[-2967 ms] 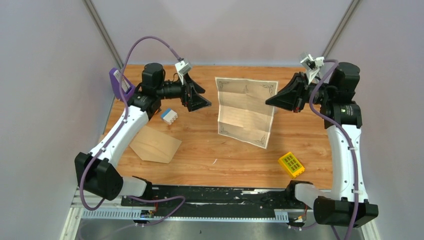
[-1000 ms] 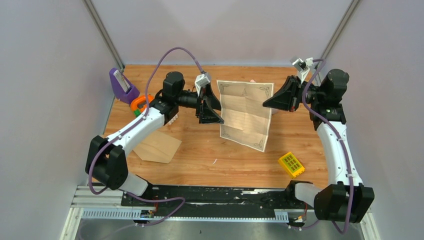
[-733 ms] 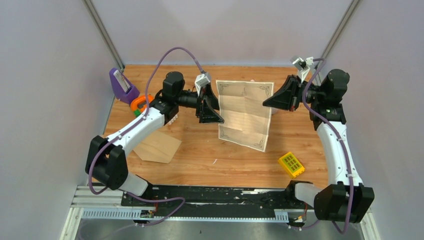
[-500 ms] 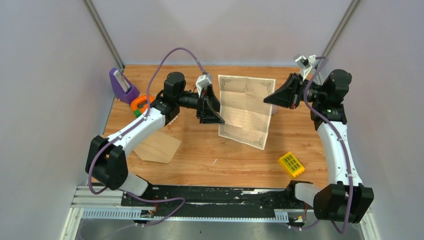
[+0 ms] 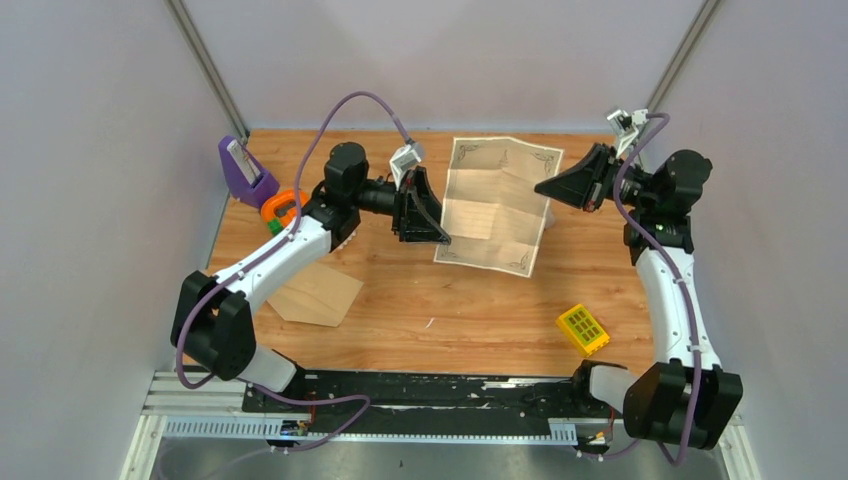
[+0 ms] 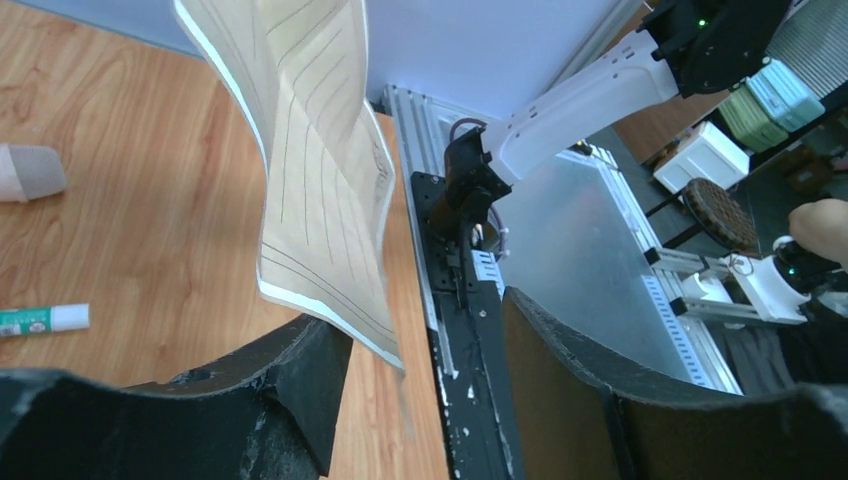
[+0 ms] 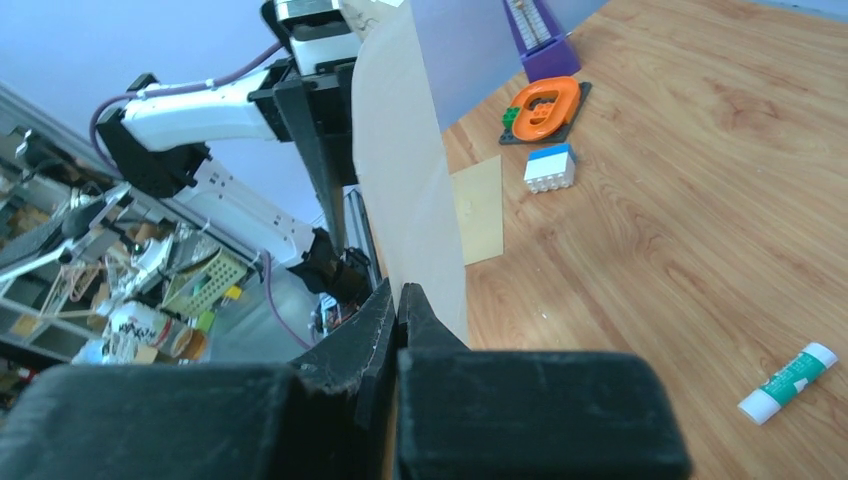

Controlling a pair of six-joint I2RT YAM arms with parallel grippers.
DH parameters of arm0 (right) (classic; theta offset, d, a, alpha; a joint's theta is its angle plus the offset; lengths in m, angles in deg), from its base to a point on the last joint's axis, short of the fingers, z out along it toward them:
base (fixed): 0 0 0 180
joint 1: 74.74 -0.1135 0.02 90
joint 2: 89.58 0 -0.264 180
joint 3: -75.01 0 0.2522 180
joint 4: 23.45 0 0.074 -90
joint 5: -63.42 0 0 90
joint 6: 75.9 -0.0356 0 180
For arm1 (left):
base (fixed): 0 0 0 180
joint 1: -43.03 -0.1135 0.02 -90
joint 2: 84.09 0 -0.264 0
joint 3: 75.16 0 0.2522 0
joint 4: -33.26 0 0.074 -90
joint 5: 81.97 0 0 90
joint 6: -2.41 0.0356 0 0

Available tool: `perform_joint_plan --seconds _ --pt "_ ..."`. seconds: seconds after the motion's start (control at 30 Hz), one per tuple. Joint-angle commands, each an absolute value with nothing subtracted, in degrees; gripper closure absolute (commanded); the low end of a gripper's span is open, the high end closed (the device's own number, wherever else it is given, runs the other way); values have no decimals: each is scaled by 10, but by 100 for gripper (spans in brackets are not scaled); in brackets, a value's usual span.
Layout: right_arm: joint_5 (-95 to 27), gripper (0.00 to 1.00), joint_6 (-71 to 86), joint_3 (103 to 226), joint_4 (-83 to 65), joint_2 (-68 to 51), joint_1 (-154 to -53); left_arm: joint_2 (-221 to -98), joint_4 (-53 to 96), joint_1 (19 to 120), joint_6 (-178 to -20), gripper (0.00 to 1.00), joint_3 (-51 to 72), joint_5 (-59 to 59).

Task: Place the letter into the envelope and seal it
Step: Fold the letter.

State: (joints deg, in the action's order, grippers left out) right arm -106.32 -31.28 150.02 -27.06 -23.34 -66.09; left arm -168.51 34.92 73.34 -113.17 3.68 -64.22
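**While the right gripper [image 5: 545, 188] pinches the letter [image 5: 497, 205], the left gripper [image 5: 432, 208] stands spread beside it**

As the letter hangs clear of the tabletop [image 5: 450, 300], toward the far edge and about midway betw. the L and R edges, the right gripper has its fingers pressed together on the sheet's R edge. The left gripper is at the sheet's L edge w/ jaws apart. In the left wrist view the sheet's lower corner hangs between the fingers [image 6: 300, 400], apparently touching neither.

Containers:
- The envelope [image 5: 315, 293] lies flat near the L edge, toward the near L corner, partly under the left arm [image 5: 270, 255]. Contents cannot be told.
- A purple holder [image 5: 243, 172] at the far L corner carries a pale slanted piece.

Writing:
- The letter shows ruled lines and ornamental border corners, no legible words.
- A glue stick [image 7: 787, 382] lying on the tabletop has a white body w/ a green label, print too small to read.

Misc.:
- An orange ring [image 5: 281, 208] on a black base sits just beside the holder.
- A blue-and-white brick [image 7: 551, 167] is next to the ring.
- A yellow studded block [image 5: 583, 330] lies toward the near R corner.
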Motion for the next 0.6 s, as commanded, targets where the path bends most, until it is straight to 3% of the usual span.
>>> perform_joint_plan --seconds 0.0,0.3,0.57 --pt "-1012 100 -346 1464 -319 -250 -649 -1673 435 737 -1194 39 37 -660" --pt "-1040 100 -442 1445 -417 -236 -646 -1676 406 737 -1167 37 36 -624" --pt "-1036 100 -487 1428 -470 -241 -645 -1681 332 737 -1123 55 51 -588"
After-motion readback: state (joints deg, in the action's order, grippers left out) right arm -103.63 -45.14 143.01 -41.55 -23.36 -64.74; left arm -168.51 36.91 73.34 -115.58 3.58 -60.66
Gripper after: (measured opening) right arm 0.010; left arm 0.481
